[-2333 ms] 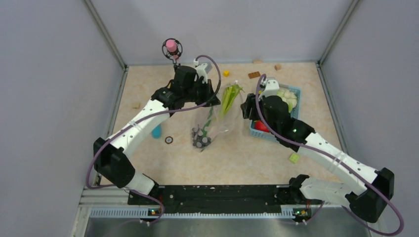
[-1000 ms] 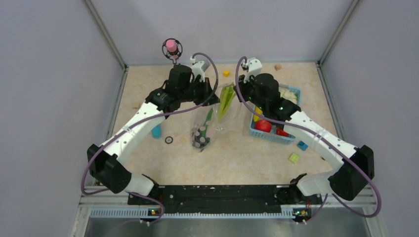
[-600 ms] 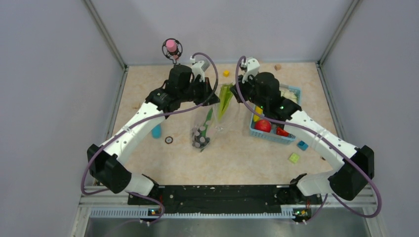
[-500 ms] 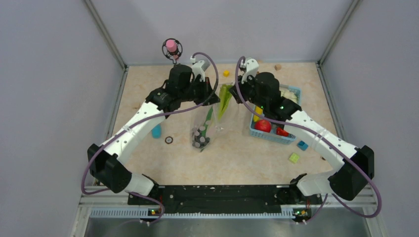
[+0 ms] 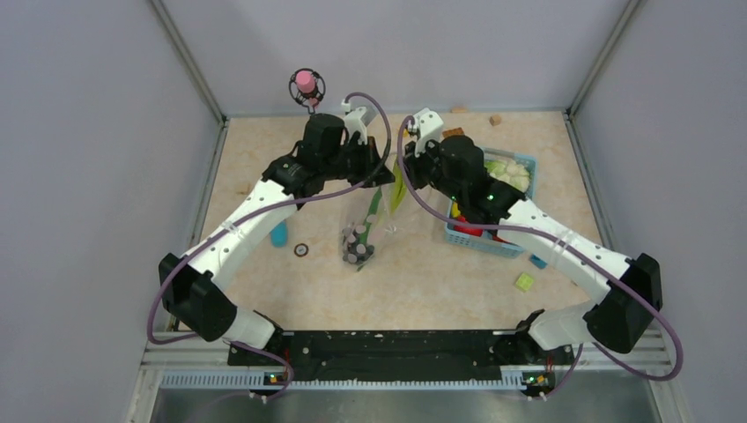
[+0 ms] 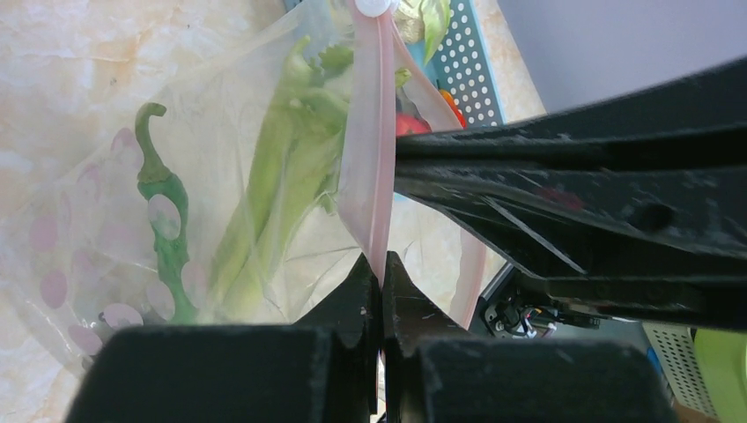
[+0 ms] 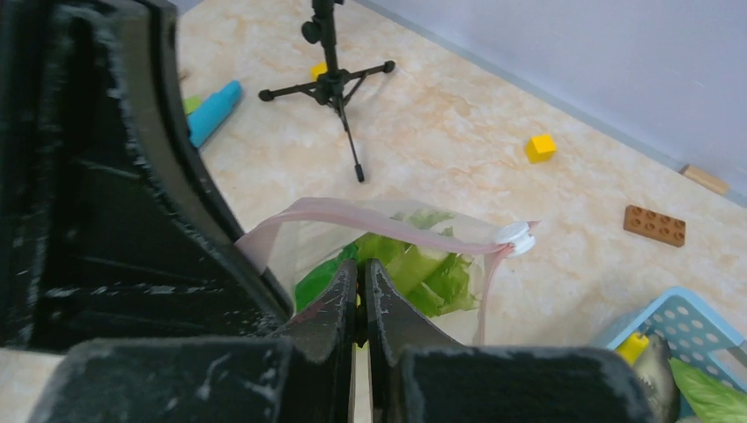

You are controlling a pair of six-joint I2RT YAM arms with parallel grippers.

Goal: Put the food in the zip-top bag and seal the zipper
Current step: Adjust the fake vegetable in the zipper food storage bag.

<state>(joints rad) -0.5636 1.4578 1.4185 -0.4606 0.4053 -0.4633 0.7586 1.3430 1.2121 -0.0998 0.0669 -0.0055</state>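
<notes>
Nearest on the bench (image 5: 423, 291), a small green block (image 5: 525, 282) lies right of centre, and a dark ring (image 5: 301, 249) and a blue tube (image 5: 279, 234) lie left of centre, all placed as they were a second ago. Behind them the clear bag (image 5: 366, 231) is held up by its top edge at mid-bench, with the grapes (image 5: 358, 247) at its lower end, a green pod (image 6: 167, 220) above them and the leafy stalks (image 6: 273, 194) reaching to the mouth. The left hand (image 6: 380, 264) is pressed together on the pink zipper (image 6: 380, 159), unchanged from earlier. The right hand (image 7: 361, 269) has been brought leftward since a second ago and is now seen just beside the left one, its fingers closed on the edge of the bag's open mouth, where they were slightly apart before. From above, the stalks are now largely hidden by its wrist. To the right, the blue basket (image 5: 480, 242) holds the cauliflower (image 5: 506, 172), and its red fruit is now mostly covered by the right arm. Farthest back, a stand with a pink top (image 5: 306, 84) remains in place.
</notes>
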